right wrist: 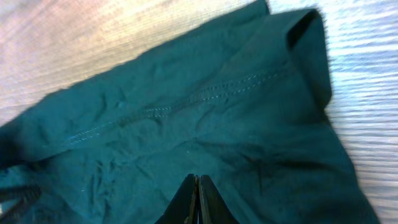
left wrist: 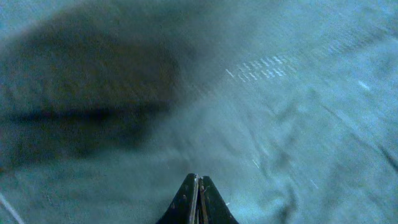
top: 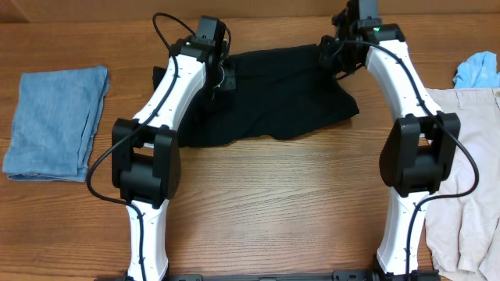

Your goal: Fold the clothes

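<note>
The black shorts lie at the far middle of the table. We see the left gripper and the right gripper over them, fingers pressed together; whether cloth is pinched, we cannot tell.

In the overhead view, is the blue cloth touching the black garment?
No, the blue cloth lies apart from the black garment, with bare table wood showing between them.

On the worktop the shorts lie centred at the far side, a folded cloth well apart to their left, a spread garment at the right edge, a small bundle behind it.
</note>
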